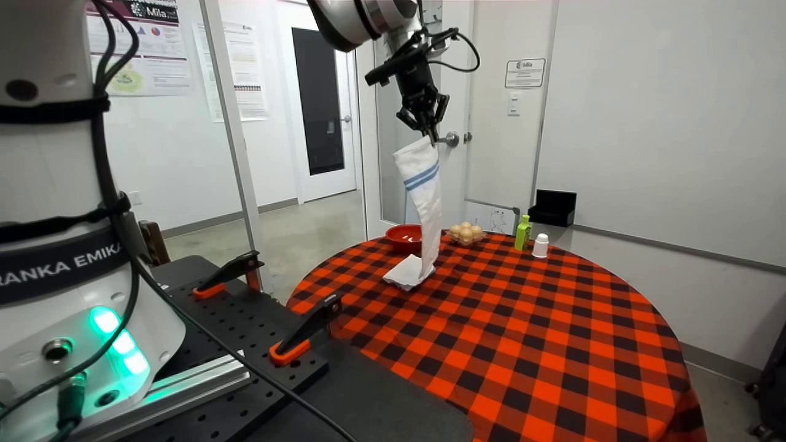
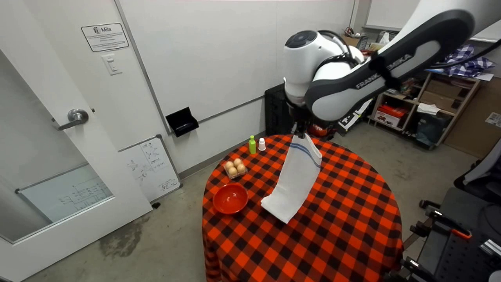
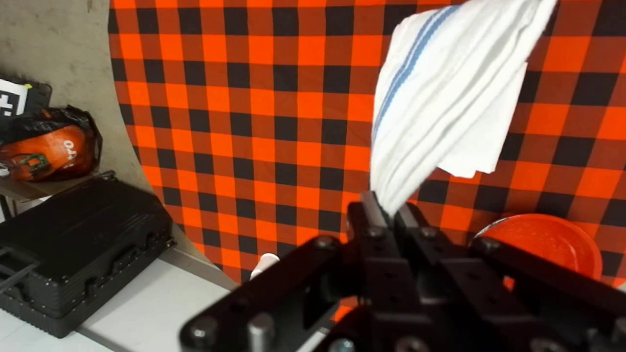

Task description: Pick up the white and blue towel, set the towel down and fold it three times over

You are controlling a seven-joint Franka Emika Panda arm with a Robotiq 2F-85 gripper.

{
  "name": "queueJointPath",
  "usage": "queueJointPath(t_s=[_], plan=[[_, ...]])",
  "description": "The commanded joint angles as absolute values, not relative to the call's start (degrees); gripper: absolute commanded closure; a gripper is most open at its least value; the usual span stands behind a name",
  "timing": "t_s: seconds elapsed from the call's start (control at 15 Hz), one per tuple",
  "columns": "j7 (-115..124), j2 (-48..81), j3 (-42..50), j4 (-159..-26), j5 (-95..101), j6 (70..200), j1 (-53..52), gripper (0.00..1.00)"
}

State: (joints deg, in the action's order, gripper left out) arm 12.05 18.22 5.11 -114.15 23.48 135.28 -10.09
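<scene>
We see the hand pinching the towel, its lower end on the table, at three o'clock from the bowl in an exterior view

I hold the towel pinched near one upper corner: white, two blue stripes near the top, long, narrow, limp. Hangs loosely, creases running to the pinch; bottom end bent, lying flat on the checked tablecloth.
</scene>
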Motion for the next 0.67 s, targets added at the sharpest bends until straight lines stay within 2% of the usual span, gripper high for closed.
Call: queueJointPath(t_s=[0.0,0.47,0.6], plan=[[9.8,4.3,3.7,-124.1,22.6,132.2,-7.4,0.99],[8.0,-18.0,2.1,-132.7,23.4,121.8,-2.0,0.99],[6.2,-19.1,2.1,-129.5,23.4,118.4,-0.2,0.99]])
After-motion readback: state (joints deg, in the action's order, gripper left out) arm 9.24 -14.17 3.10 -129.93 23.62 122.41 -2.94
